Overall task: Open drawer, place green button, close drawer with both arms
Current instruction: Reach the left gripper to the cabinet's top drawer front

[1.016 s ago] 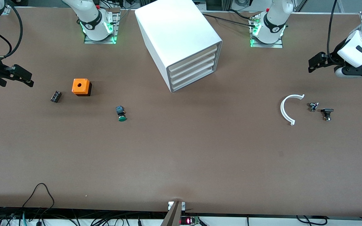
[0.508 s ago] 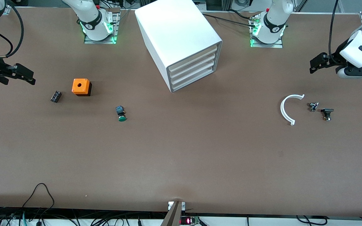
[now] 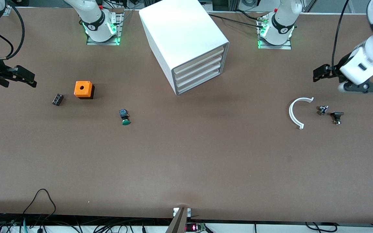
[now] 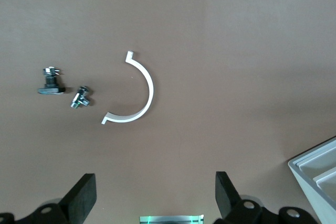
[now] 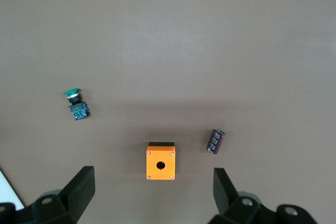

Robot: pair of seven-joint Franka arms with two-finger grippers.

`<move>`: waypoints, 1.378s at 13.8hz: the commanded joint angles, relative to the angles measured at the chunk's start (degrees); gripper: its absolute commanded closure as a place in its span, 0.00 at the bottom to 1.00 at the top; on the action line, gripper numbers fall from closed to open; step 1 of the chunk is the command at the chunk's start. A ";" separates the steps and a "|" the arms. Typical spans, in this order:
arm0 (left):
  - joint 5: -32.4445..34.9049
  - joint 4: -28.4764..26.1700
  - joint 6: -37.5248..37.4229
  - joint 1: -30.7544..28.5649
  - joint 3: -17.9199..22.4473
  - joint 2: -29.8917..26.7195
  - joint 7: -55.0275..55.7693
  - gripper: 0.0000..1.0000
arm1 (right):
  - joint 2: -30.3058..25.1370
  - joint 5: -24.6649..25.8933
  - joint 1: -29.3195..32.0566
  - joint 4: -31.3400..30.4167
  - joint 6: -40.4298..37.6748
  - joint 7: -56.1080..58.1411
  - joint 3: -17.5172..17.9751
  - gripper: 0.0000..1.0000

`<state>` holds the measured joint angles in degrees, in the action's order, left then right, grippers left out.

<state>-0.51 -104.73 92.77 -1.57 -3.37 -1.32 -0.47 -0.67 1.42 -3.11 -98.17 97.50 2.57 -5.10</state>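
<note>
The big white cabinet (image 3: 186,35) stands at the table's middle near the arms' bases, and its corner shows in the left wrist view (image 4: 317,174). Its lowest drawer (image 3: 199,82) is shut, like the three above it. The green-capped button (image 3: 125,117) lies on its side on the table, nearer the front camera than the orange cube; it also shows in the right wrist view (image 5: 76,104). My left gripper (image 3: 318,73) hangs open and empty over the table at the left arm's end (image 4: 153,195). My right gripper (image 3: 28,79) hangs open and empty at the right arm's end (image 5: 152,187).
An orange cube with a hole (image 3: 83,89) and a small black block (image 3: 57,99) lie toward the right arm's end. A white curved clip (image 3: 295,113) and two small bolts (image 3: 322,110) (image 3: 336,117) lie under the left gripper's area. Cables hang at the front edge.
My left arm has swung a little toward the table's middle, and its gripper now sits closer to the white clip. The right arm has barely moved.
</note>
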 commanded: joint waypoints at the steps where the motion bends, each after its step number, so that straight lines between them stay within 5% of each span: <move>1: -4.13 1.12 -2.77 3.49 -0.23 5.86 -1.55 0.00 | 0.41 -0.63 0.82 1.40 -1.26 0.78 0.71 0.00; 7: -34.95 -3.89 -1.11 3.94 -4.52 18.87 -2.16 0.00 | 0.40 -0.81 0.82 1.40 -1.18 0.95 0.71 0.00; 10: -46.13 -6.44 0.81 4.29 -7.78 26.60 -12.40 0.00 | 0.40 -0.90 0.82 1.40 -1.18 0.95 0.71 0.00; 13: -50.55 -9.87 7.84 4.73 -10.94 30.48 -23.23 0.00 | 0.40 -0.99 0.82 1.49 -0.74 0.43 0.71 0.00; 19: -52.57 -15.14 15.40 6.32 -17.36 31.99 -25.72 0.02 | 0.58 -1.07 0.73 1.49 -0.56 0.16 0.80 0.00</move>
<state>-50.47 -116.75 104.80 4.78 -18.82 31.74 -24.09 -0.65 1.42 -3.11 -98.07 97.52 2.57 -5.00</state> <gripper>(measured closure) 0.022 0.000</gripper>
